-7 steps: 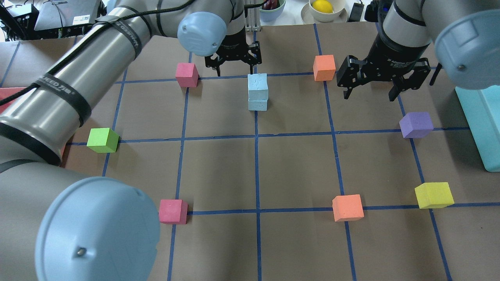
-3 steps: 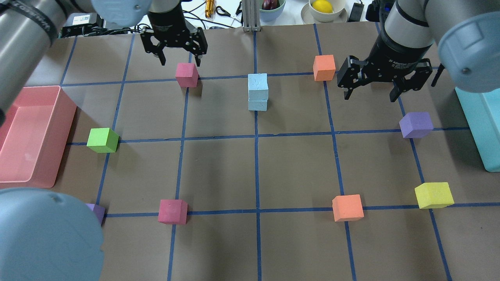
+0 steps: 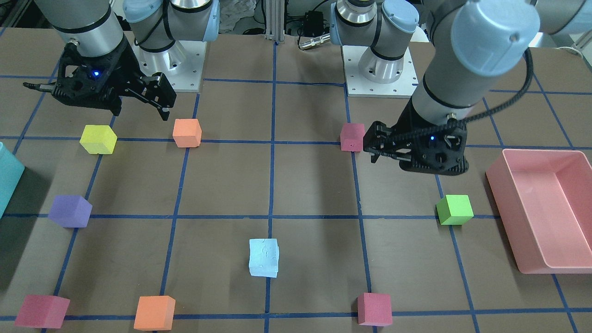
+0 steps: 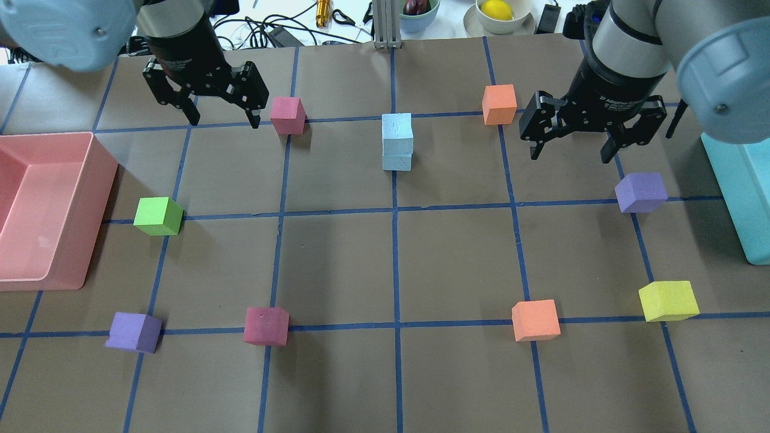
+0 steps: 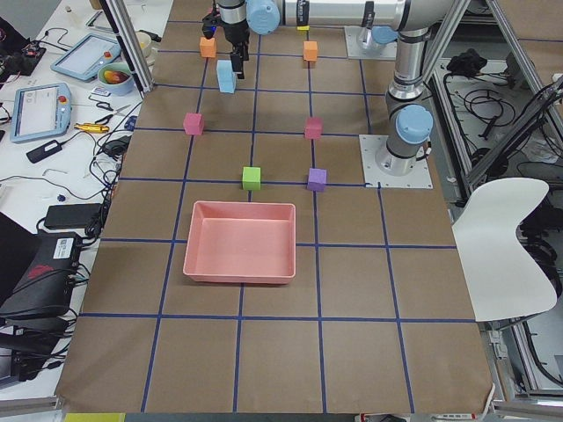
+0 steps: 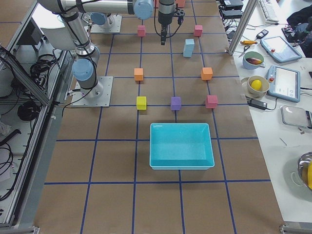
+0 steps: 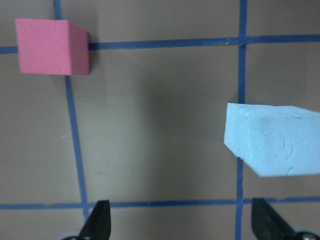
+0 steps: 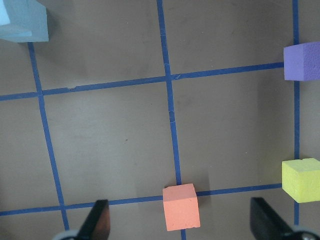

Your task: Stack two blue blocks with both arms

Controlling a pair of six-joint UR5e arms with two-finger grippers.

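The two pale blue blocks point(image 4: 397, 141) stand stacked one on the other on the centre grid line at the far middle of the table. The stack also shows in the front view point(image 3: 264, 257), the left wrist view point(image 7: 272, 140) and a corner of the right wrist view point(image 8: 22, 22). Nothing touches it. My left gripper point(image 4: 224, 120) is open and empty, hovering to the left of the stack, beyond a pink cube point(image 4: 287, 114). My right gripper point(image 4: 569, 156) is open and empty, hovering to the right of the stack.
A pink bin point(image 4: 90, 180) sits at the left edge and a teal bin point(image 4: 731, 180) at the right edge. Loose cubes lie around: orange point(image 4: 499, 104), purple point(image 4: 640, 192), green point(image 4: 158, 215), yellow point(image 4: 668, 300), orange point(image 4: 535, 320), pink point(image 4: 266, 326), purple point(image 4: 133, 332).
My left arm has swung left, from just behind the stack to beyond the pink cube, uncovering the pink bin. The right gripper has barely moved. The stack stands unchanged.
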